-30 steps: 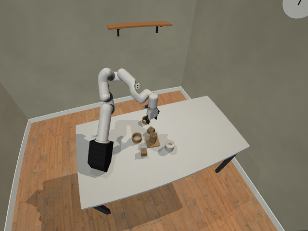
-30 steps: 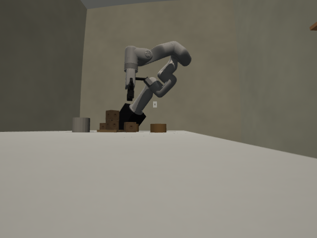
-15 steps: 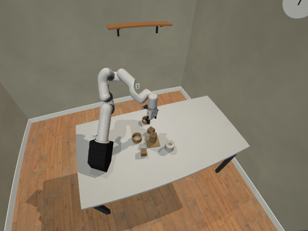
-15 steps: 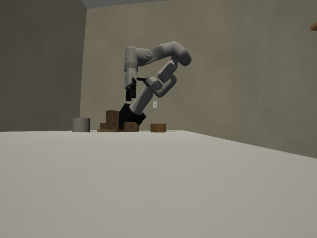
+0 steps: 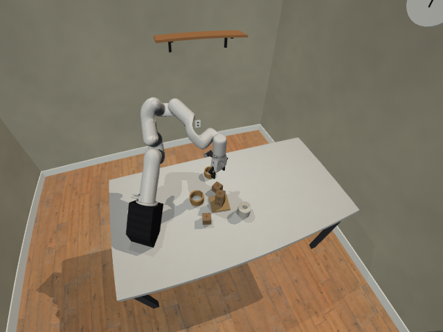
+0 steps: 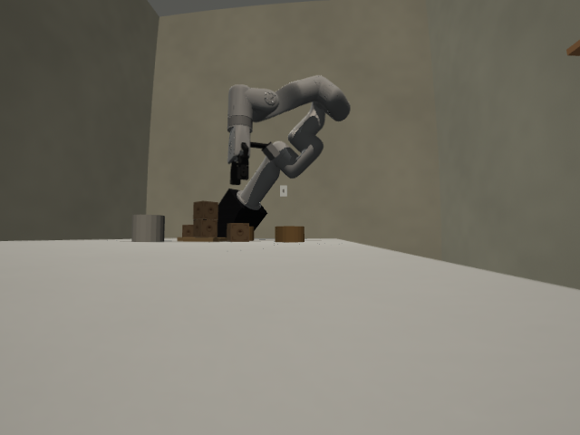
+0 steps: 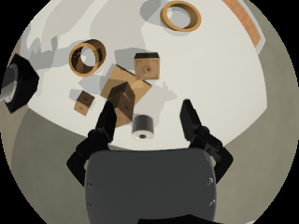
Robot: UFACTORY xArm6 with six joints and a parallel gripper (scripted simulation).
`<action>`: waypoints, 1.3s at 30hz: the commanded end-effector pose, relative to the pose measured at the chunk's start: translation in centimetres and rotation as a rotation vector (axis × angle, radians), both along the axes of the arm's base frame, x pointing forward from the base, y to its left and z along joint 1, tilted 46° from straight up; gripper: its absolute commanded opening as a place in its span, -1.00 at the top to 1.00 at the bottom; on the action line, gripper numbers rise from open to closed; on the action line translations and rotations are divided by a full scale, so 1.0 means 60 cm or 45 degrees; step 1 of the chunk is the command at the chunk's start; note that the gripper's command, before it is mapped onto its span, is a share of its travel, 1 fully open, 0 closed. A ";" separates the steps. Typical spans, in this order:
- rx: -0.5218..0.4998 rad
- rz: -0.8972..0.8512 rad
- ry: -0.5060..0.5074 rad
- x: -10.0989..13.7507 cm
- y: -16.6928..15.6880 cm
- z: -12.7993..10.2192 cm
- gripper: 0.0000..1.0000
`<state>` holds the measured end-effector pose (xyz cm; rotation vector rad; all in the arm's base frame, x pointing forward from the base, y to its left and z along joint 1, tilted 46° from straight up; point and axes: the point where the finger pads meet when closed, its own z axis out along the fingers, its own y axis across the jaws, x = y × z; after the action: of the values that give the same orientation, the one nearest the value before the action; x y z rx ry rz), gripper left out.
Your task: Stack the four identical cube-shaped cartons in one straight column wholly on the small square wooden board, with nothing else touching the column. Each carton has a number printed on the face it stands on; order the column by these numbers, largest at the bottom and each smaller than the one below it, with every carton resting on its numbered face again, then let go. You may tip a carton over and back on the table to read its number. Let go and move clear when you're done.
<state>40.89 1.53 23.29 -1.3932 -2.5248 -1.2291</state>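
gripper [image 5: 217,172] released, holds nothing | 2 cartons [image 5: 219,198] stacked on board [image 5: 224,207] | wooden ring [image 5: 196,197], white roll [image 5: 244,209] near

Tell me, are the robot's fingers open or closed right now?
Open. In the wrist view the two dark fingers stand wide apart with nothing between them; the gripper hangs above the table.

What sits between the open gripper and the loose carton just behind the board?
Nothing visible does. The gripper hangs open and empty above the table, near a wooden ring; the carton sits lower, beside the board, its top uncovered.
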 end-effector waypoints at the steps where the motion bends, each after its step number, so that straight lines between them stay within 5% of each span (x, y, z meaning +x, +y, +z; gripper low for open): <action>1: -0.001 -0.001 -0.003 0.002 0.000 0.001 -1.00; 39: 0.000 -0.001 -0.005 0.017 0.027 -0.030 -1.00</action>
<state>41.74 2.98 21.64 -1.3919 -2.5249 -1.2314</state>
